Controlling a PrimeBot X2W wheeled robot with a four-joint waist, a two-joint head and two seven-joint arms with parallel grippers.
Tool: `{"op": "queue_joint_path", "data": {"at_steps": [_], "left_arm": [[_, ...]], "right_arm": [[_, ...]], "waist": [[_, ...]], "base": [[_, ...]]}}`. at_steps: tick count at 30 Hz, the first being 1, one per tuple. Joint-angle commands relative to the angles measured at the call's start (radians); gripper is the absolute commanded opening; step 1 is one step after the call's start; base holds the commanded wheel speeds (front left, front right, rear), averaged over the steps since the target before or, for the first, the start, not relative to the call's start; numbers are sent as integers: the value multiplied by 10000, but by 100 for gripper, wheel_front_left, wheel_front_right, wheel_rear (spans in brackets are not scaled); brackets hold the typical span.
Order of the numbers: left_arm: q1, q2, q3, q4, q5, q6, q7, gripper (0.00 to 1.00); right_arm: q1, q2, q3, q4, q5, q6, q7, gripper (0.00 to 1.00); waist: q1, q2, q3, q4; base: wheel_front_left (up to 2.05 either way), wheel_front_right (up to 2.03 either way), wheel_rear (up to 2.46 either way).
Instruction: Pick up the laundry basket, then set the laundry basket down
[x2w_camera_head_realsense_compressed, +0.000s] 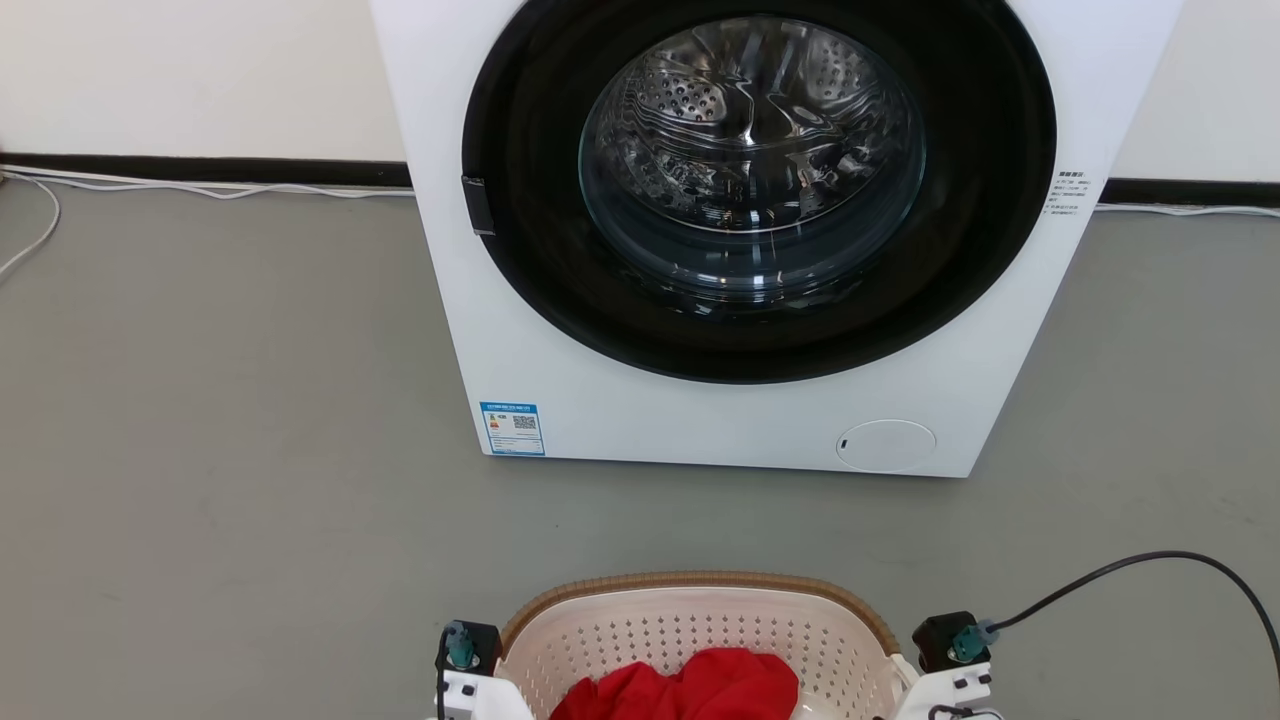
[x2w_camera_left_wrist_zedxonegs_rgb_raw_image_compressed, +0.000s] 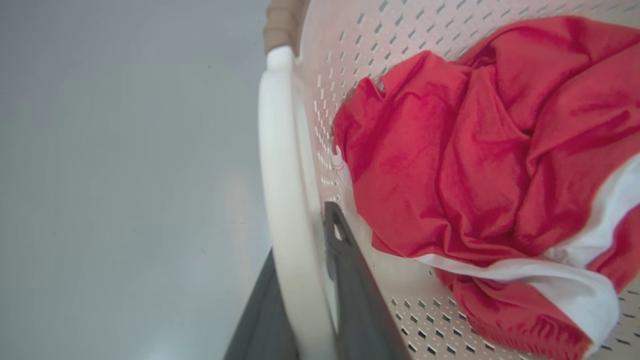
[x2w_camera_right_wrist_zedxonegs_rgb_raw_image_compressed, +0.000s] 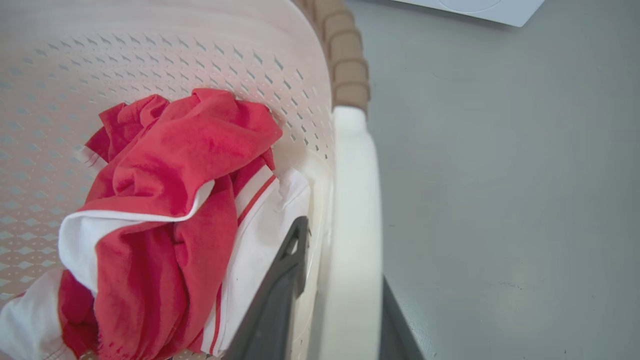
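Observation:
The laundry basket (x2w_camera_head_realsense_compressed: 700, 630) is at the bottom middle of the head view: cream-white, perforated, with a brown woven-look rim. A red and white cloth (x2w_camera_head_realsense_compressed: 700, 690) lies in it. My left wrist (x2w_camera_head_realsense_compressed: 468, 652) and right wrist (x2w_camera_head_realsense_compressed: 950, 640) flank its two sides. In the left wrist view my left gripper (x2w_camera_left_wrist_zedxonegs_rgb_raw_image_compressed: 300, 235) is shut on the basket's white loop handle (x2w_camera_left_wrist_zedxonegs_rgb_raw_image_compressed: 280, 165), one dark finger inside and one outside. My right gripper (x2w_camera_right_wrist_zedxonegs_rgb_raw_image_compressed: 345, 252) grips the other white handle (x2w_camera_right_wrist_zedxonegs_rgb_raw_image_compressed: 356, 200) the same way. I cannot tell whether the basket's bottom touches the floor.
A white front-loading washing machine (x2w_camera_head_realsense_compressed: 700, 420) with its round door shut stands on the grey floor (x2w_camera_head_realsense_compressed: 220, 420) just beyond the basket. White cables (x2w_camera_head_realsense_compressed: 200, 188) run along the wall at the left. A black cable (x2w_camera_head_realsense_compressed: 1150, 560) loops from my right wrist.

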Motion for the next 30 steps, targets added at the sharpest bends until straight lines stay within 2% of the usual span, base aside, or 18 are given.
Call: {"op": "queue_joint_path", "data": {"at_steps": [1, 30], "left_arm": [[-417, -11, 60, -97, 24, -1, -157, 0], [-552, -11, -124, 19, -72, -25, -93, 0]], "right_arm": [[-319, 308, 288, -256, 32, 211, -192, 0], [-464, 308, 860, -52, 587, 211, -488, 0]], "waist": [[0, -1, -2, 1], [0, -1, -25, 46]], "base": [[0, 0, 0], [0, 0, 0]]}}
